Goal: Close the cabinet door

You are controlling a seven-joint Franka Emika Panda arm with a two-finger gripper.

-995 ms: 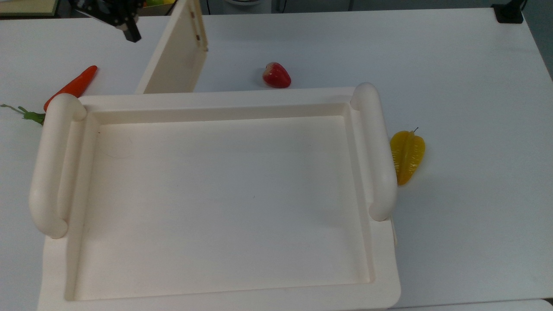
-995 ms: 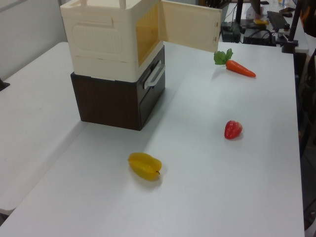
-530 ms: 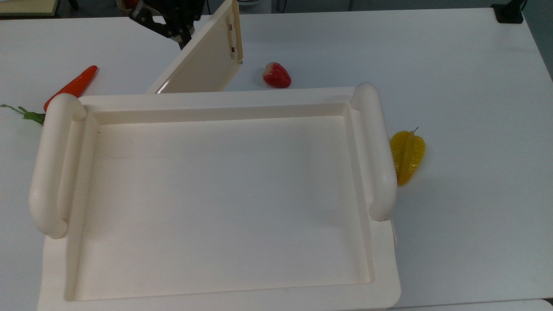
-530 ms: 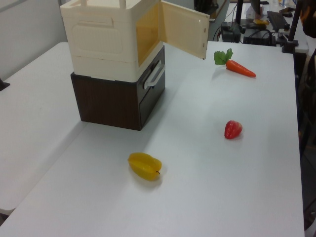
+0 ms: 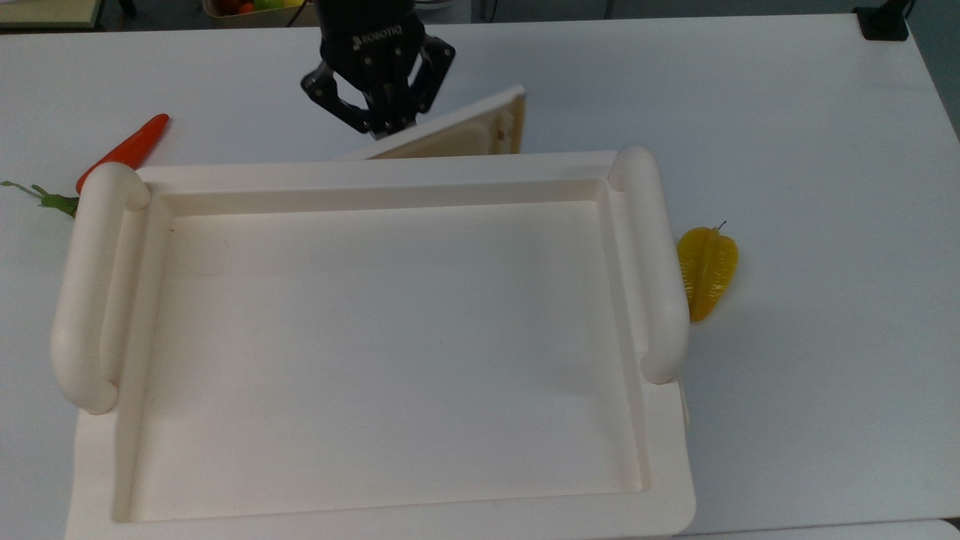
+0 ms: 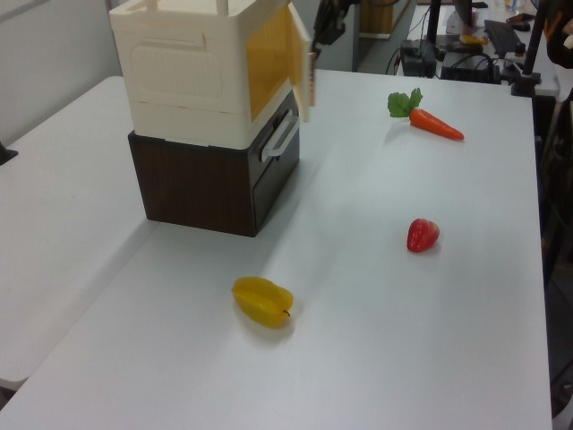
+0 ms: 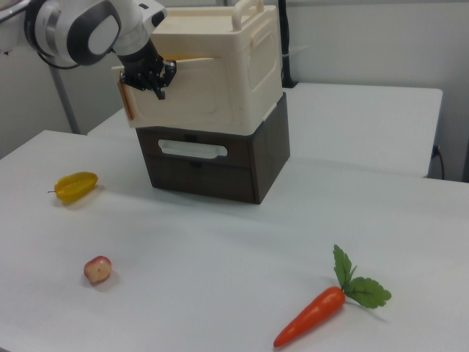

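Pincer (image 5: 382, 129), fingers together, presses the nearly shut cabinet door (image 5: 465, 133); right view shows the cabinet (image 7: 220, 81) front.

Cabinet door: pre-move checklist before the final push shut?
1. Cabinet door fully shut: not ok, ajar at a small angle to the cabinet.
2. Gripper on the door's outer face: ok in the top view.
3. Swing gap free of objects: ok in the left view.
4. Carrot, red toy fruit, starfruit away from the door: ok.
5. Gripper open or shut: shut.
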